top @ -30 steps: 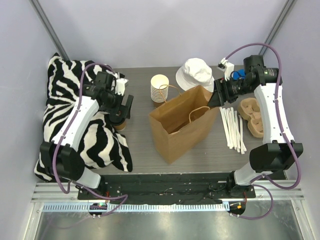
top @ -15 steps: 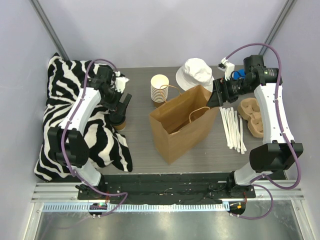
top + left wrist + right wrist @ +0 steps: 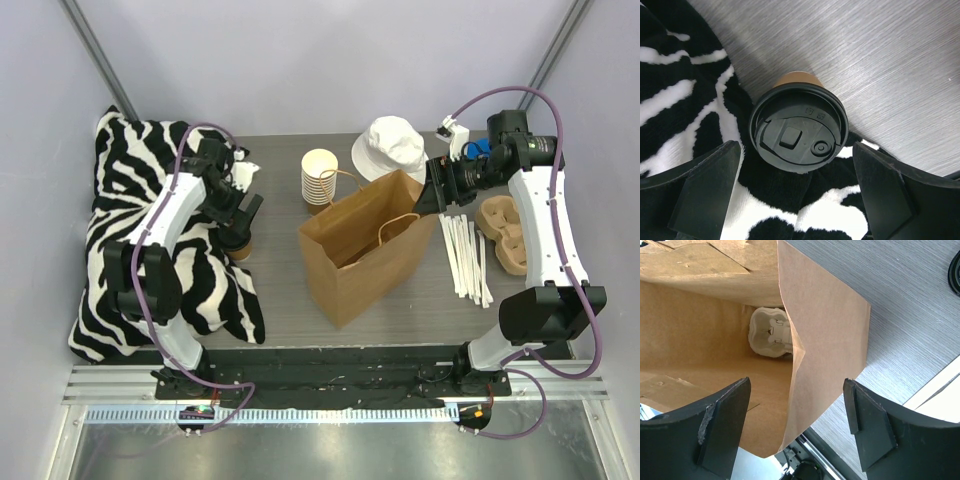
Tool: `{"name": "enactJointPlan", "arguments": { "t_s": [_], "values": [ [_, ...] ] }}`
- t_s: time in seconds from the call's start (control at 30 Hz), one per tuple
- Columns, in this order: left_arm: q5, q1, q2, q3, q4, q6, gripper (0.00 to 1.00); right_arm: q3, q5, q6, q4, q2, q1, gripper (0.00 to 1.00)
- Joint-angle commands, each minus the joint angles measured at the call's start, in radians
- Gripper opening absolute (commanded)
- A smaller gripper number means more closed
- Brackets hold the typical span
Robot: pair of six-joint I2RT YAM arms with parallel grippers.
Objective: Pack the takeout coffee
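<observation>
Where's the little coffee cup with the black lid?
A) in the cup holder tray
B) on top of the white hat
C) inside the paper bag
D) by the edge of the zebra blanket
D: the coffee cup stands at the edge of the zebra blanket, below the open left end effector and outside the paper bag.
</observation>
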State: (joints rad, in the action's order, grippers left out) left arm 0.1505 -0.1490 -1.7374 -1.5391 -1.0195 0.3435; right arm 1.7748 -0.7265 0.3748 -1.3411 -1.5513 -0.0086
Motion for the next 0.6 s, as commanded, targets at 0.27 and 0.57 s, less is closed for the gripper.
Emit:
{"name": "enactJointPlan", "arguments": {
  "t_s": [0.27,0.57],
  "values": [
    [0.021,0.006,-0.004,0.088,0.079,0.011,0.95,0.015,-0.007,-0.001,-0.001,0.017,0.004,0.83],
    [0.011,0.006,-0.021,0.093,0.108,0.009,0.87,0.008,-0.007,-0.002,-0.001,0.017,0.002,0.83]
  ]
}}
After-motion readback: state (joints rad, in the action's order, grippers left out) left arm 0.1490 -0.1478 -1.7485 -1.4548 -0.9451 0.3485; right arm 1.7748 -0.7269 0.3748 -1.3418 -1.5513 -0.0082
